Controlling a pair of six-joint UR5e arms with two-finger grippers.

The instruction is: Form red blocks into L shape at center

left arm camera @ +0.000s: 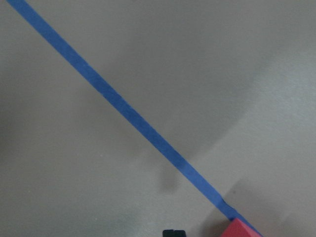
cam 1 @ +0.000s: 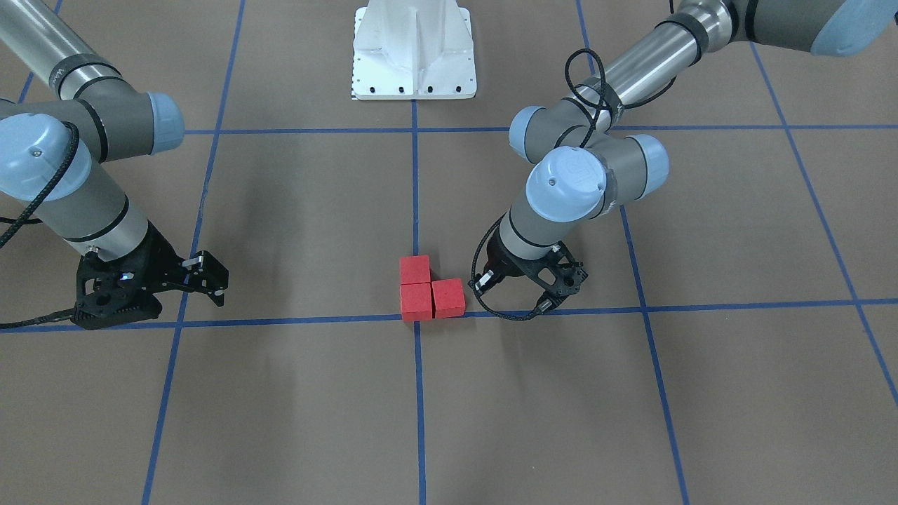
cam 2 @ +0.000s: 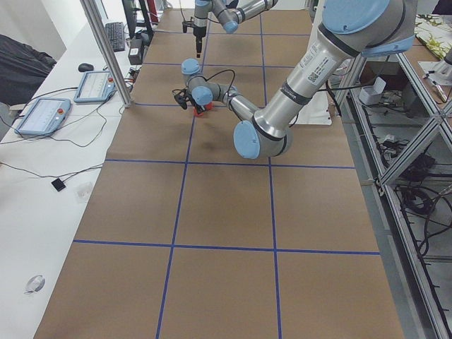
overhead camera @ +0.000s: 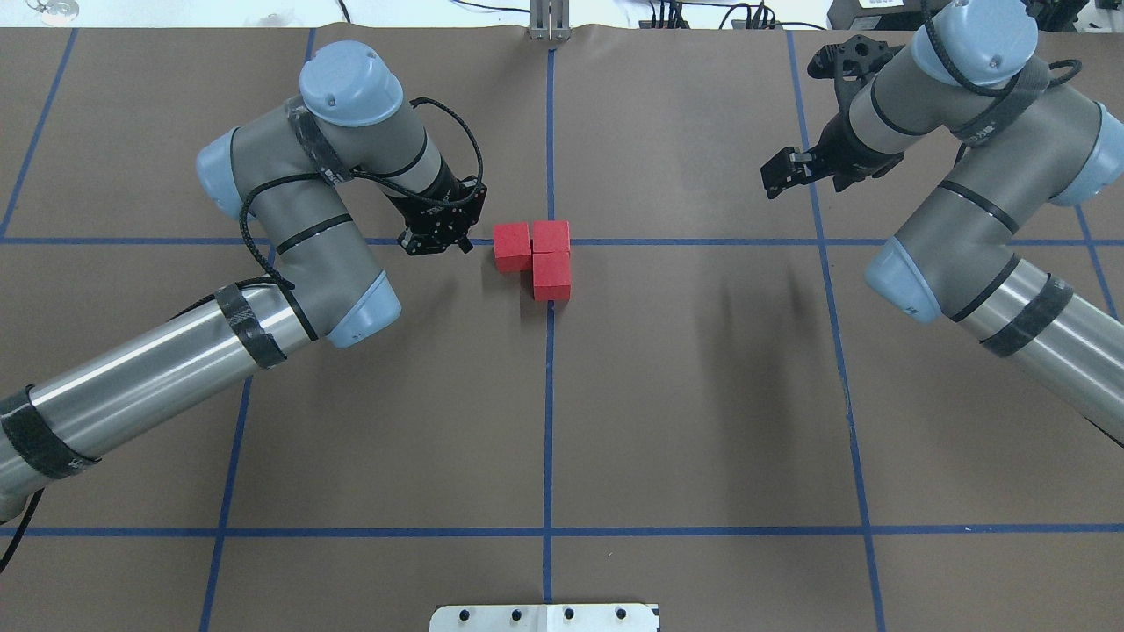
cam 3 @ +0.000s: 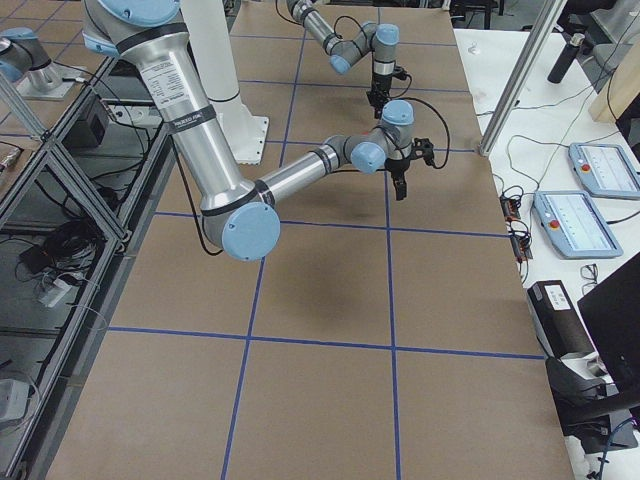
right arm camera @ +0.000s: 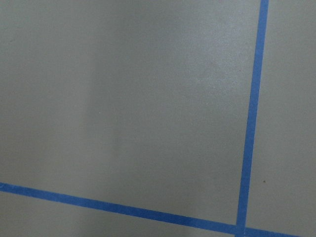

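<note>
1. Three red blocks (overhead camera: 512, 247) (overhead camera: 551, 237) (overhead camera: 551, 276) sat at the center, touching, in an L.
2. Overhead: two blocks lay side by side along the cross tape line (overhead camera: 685, 241). The third was butted against the robot-side face of the right-hand one, on the long tape line (overhead camera: 550, 132).
3. The center crossing itself was mostly covered by the corner block. The left-hand block sat slightly out of line with its neighbour.
4. Left gripper (cam 1: 515, 291) was low over the table, just beside the L's left-hand block and apart from it. Its jaws were spread and held nothing.
5. Left wrist cam showed one red block corner at the bottom edge, a tape line running diagonally, and one dark fingertip (left arm camera: 174, 232).
6. Right gripper (cam 1: 210, 280) was well away from the blocks, near the next tape line on the robot's right. Its jaws were apart and empty.
7. Right wrist cam showed brown surface and a tape crossing (right arm camera: 241, 228) at lower right.
8. The side views were too small to add anything on either claw.
</note>
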